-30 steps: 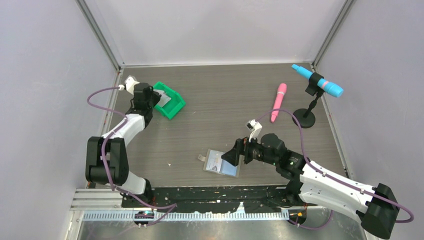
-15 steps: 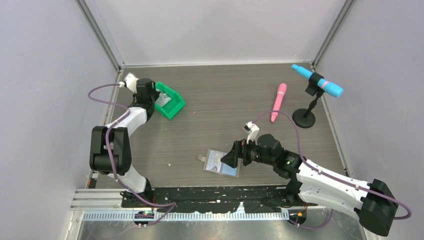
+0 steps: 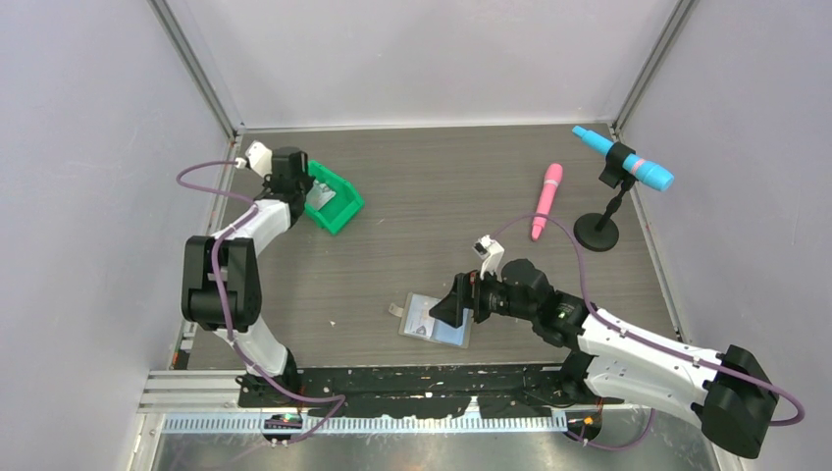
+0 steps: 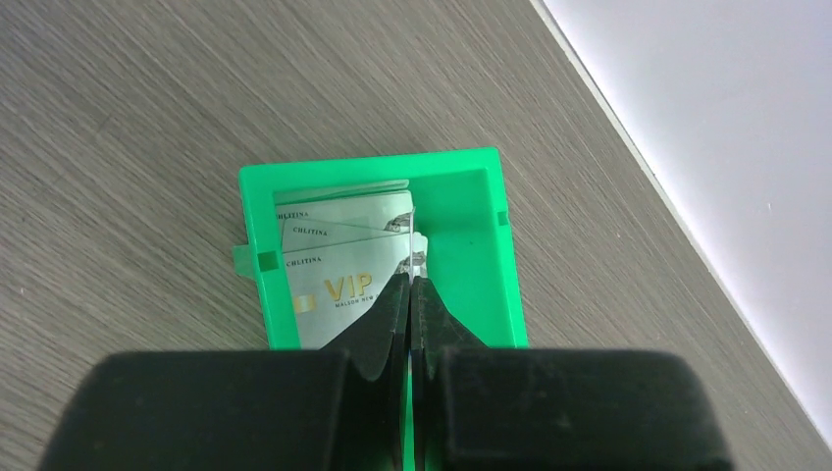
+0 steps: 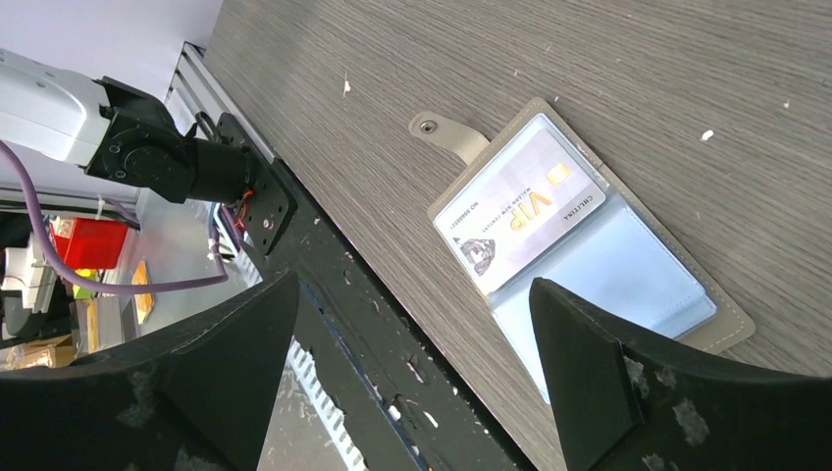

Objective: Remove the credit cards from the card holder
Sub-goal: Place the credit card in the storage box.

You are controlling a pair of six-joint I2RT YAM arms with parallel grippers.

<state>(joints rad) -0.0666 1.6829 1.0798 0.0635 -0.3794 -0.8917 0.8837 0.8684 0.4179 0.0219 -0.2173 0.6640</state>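
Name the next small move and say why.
Probably open the left end effector to let its credit card drop into the green bin; other cards already lie there.

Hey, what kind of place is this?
Probably a robot test cell in a lab: a left arm and right arm bolted to a metal rail, and a wood-grain table boxed in by plain grey walls.
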